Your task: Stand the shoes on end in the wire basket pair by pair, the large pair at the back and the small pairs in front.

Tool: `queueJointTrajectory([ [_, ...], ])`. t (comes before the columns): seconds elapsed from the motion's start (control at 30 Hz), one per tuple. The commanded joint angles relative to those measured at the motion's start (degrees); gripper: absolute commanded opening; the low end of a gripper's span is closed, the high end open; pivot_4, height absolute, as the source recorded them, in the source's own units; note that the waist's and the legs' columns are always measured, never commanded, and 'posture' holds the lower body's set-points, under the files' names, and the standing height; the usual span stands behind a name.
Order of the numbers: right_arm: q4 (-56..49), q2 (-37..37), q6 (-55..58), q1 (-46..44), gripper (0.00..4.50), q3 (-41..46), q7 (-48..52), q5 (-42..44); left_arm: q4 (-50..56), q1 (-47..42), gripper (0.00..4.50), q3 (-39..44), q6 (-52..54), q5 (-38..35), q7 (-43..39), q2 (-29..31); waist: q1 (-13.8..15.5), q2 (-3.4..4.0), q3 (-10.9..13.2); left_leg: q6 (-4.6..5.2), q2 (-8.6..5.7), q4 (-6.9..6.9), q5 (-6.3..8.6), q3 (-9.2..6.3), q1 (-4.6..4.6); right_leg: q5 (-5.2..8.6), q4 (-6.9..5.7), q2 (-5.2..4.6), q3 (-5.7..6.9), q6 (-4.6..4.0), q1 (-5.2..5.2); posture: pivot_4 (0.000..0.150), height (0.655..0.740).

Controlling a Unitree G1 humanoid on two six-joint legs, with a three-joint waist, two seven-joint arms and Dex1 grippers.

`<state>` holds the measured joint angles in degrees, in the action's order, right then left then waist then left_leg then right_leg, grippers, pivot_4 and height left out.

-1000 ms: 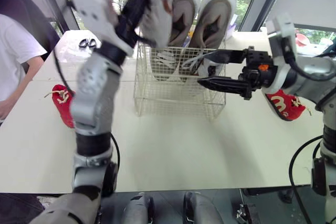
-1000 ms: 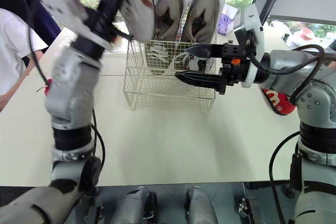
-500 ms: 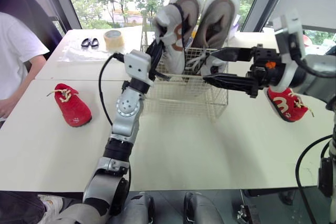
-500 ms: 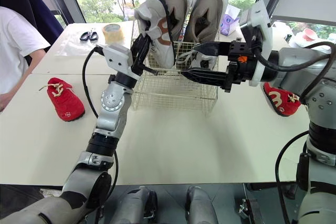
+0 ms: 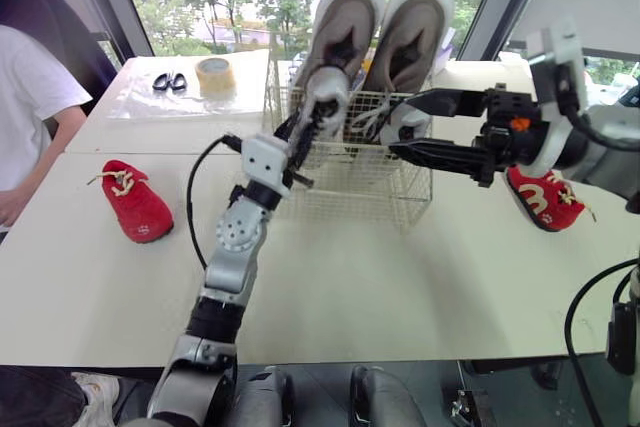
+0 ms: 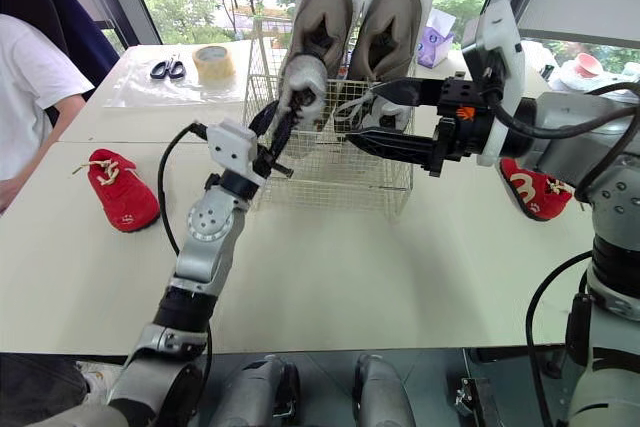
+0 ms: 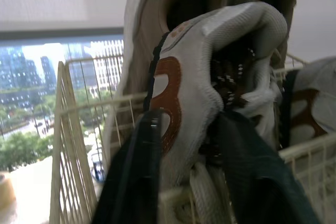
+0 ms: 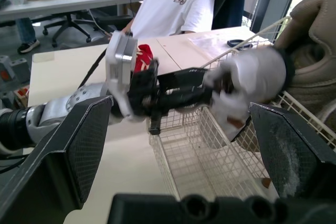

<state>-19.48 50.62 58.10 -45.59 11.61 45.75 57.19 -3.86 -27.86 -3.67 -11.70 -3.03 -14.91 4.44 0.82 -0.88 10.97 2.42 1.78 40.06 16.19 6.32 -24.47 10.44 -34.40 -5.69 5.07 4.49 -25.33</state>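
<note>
My left gripper (image 5: 304, 127) is opening on a small white sneaker with brown patches (image 5: 323, 99), letting go of it toe-up inside the front left of the wire basket (image 5: 345, 185). In the left wrist view both fingers (image 7: 132, 179) are parting at the sneaker (image 7: 189, 93). The large beige pair (image 5: 380, 17) stands on end at the back of the basket. Another small white sneaker (image 5: 398, 125) with loose laces sits at the front right. My right gripper (image 5: 397, 127) is open at the basket's right side, fingers pointing toward that sneaker. One red shoe (image 5: 135, 209) lies at the left, another (image 5: 541, 198) at the right.
A person in a white shirt (image 5: 28, 97) sits at the table's left edge. Scissors (image 5: 168, 80) and a tape roll (image 5: 215, 74) lie on the far left of the table. A purple packet (image 6: 432, 45) stands behind the basket.
My left arm has come down from high above the basket, lowering the white sneaker into the front left. The right gripper has stayed open beside the basket.
</note>
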Motion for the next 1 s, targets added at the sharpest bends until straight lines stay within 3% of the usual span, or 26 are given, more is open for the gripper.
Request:
queueJointTrajectory([
  [0.03, -0.12, 0.10, -1.46, 0.12, 4.50, 0.89, 0.70, -0.22, 6.83, 0.62, 3.63, 0.28, 4.13, -1.13, -0.59, 1.10, 0.01, 0.00, 0.00, 0.00, 0.00, 0.00, 0.00, 0.00, 0.00, 0.00, 0.00, 0.00, 0.00, -0.01, 0.00, 0.150, 0.7400],
  [0.07, 0.23, 0.09, -1.61, 0.52, 4.50, 0.79, 1.01, -0.53, 10.48, 1.75, 4.10, 0.58, 7.48, -2.17, -1.33, 2.30, -0.07, 0.00, 0.00, 0.00, 0.00, 0.00, 0.00, 0.00, 0.00, 0.00, 0.01, 0.00, 0.00, -0.01, 0.00, 0.150, 0.7400],
  [0.33, 1.46, 0.04, -2.00, 3.33, 4.50, 0.99, 2.35, -1.23, 32.30, 4.70, 4.10, 7.02, 29.52, -10.31, -5.01, 13.86, -0.08, 0.03, 0.00, 0.01, 0.01, -0.02, 0.01, -0.01, 0.01, 0.01, -0.04, 0.02, 0.00, -0.02, -0.02, 0.150, 0.7400],
  [0.47, 2.52, -0.14, -2.73, 4.76, 4.50, 1.62, 2.33, -2.04, 35.57, 3.70, 4.10, 12.34, 40.29, -19.56, -11.08, 22.34, -0.11, 0.03, 0.00, 0.00, 0.00, -0.01, 0.01, -0.03, 0.01, 0.05, -0.01, 0.03, 0.00, -0.07, 0.01, 0.150, 0.7400],
  [0.57, 7.20, -3.36, -9.98, 5.60, 4.50, 5.21, -2.91, -7.44, 33.79, 1.83, 4.10, 18.56, 48.90, -30.70, -14.40, 26.97, -0.18, 0.05, 0.00, -0.03, 0.01, -0.02, 0.00, -0.02, 0.01, 0.05, -0.01, 0.06, 0.00, -0.07, -0.01, 0.150, 0.7400],
  [0.63, 10.56, -5.02, -14.59, 6.66, 4.50, 8.77, -6.79, -10.62, 32.54, 0.41, 4.10, 22.40, 53.33, -38.03, -14.63, 27.84, 0.07, 0.05, 0.01, -0.07, 0.00, -0.01, -0.03, -0.02, 0.00, 0.04, -0.01, 0.10, 0.00, -0.03, 0.00, 0.150, 0.7400],
  [0.67, 11.73, -5.54, -16.99, 7.72, 4.50, 10.89, -9.01, -12.49, 32.43, -0.04, 4.31, 23.84, 54.52, -41.42, -14.96, 27.97, 0.16, 0.05, 0.01, -0.08, -0.01, 0.00, -0.04, -0.03, 0.00, 0.03, 0.00, 0.10, 0.00, -0.01, 0.03, 0.150, 0.7400],
  [0.83, 11.63, -5.35, -23.06, 19.79, 4.50, 19.62, -16.03, -20.08, 36.24, 3.31, 4.31, 22.38, 64.79, -56.63, -16.30, 29.85, 0.21, 0.04, 0.00, -0.46, -0.07, -0.02, -0.26, -0.04, 0.00, 0.07, 0.07, 0.09, -0.02, 0.11, 0.14, 0.150, 0.7400],
  [0.93, 9.05, -8.19, -26.37, 27.77, 4.50, 23.70, -20.08, -22.99, 37.31, 6.29, 4.31, 20.55, 67.47, -64.58, -14.34, 27.72, -0.08, 0.07, -0.01, -0.48, -0.07, -0.04, -0.27, 0.00, 0.02, 0.09, 0.04, 0.09, -0.06, 0.13, 0.11, 0.150, 0.7400],
  [1.0, 6.77, -11.13, -28.31, 32.98, 4.50, 26.33, -22.85, -24.36, 36.48, 7.46, 4.31, 18.79, 66.77, -65.83, -10.50, 23.95, -0.16, 0.17, -0.06, -0.60, -0.04, -0.06, -0.34, 0.00, 0.09, 0.09, -0.03, 0.11, -0.08, 0.13, 0.11, 0.150, 0.7400],
])
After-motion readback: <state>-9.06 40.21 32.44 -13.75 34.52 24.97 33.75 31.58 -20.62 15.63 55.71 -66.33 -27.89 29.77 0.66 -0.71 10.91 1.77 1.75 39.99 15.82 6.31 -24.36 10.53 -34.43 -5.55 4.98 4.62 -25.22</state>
